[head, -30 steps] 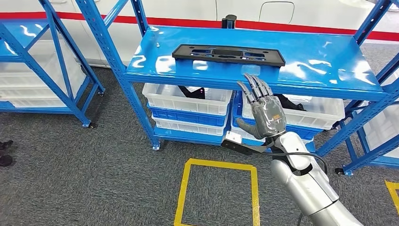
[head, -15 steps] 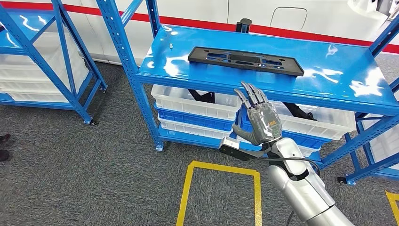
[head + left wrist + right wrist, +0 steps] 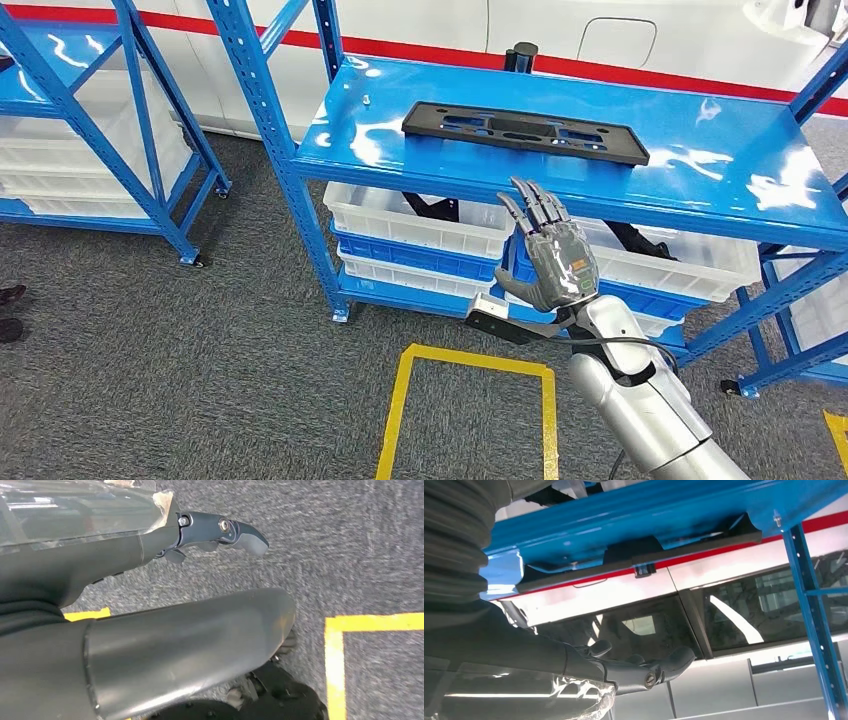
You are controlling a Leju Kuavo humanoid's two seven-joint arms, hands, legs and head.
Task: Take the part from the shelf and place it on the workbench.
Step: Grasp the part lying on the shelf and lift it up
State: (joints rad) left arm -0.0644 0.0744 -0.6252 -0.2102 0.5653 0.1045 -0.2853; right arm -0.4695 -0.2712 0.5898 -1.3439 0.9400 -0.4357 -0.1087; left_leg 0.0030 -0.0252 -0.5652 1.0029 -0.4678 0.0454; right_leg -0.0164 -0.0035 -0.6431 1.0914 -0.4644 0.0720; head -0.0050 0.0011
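Change over the last second: the whole head view shifts, so the camera moves with the robot; the shelf (image 3: 560, 150) now sits slightly further right and lower in the frame, and the right hand (image 3: 553, 255) remains raised in front of its front edge; against the shelf, the hand's position changes little. Judgement: the robot is still closing on the shelf and the reach has not begun.

Right hand state: fingers extended upward and spread, thumb out to the side, nothing held; fingertips lie just below the shelf's front lip in the head view, apart from the part.

Part location: the black part (image 3: 525, 131), a long flat plate with cut-outs, lies flat on the top blue shelf surface, untouched, near the middle of the deck; the right wrist view shows its dark edge (image 3: 639, 555) on the blue shelf.

Hidden or unclear: the left hand (image 3: 220, 530) hangs toward the grey carpet beside a yellow floor line (image 3: 335, 665); only 1 fingertip region is distinct, so its degree of closure cannot be told; the workbench is outside the frames; white bins (image 3: 420, 215) under the shelf are partly masked by the right hand.
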